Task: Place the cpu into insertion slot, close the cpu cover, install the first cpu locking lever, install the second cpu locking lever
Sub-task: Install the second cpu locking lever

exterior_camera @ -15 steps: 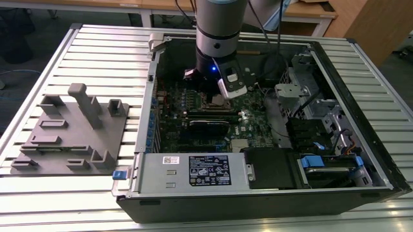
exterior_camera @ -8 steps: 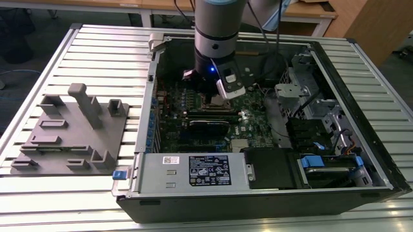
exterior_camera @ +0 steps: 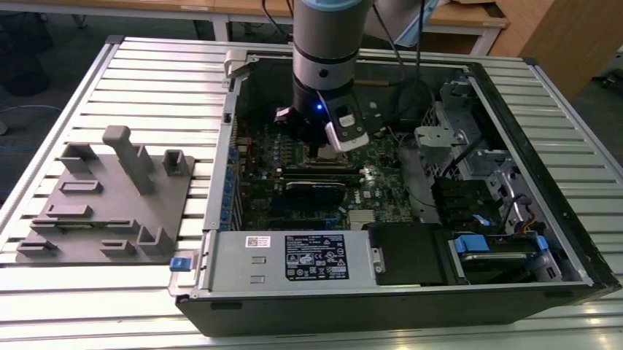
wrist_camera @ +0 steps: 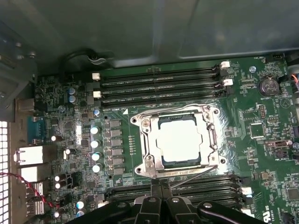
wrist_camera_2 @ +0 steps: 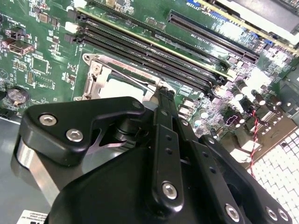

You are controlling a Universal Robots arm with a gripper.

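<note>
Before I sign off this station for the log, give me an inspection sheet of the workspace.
Surface: slatted metal table, holding an open computer case.
Job's things: cpu sits in the insertion slot; cpu cover lies closed around it.
Clutter: grey fixture block at the exterior view's left.
Grippers: gripper, fingers together, at the socket's edge.
Cables: red wire by the rear ports.
Surroundings: wooden desks behind.
</note>
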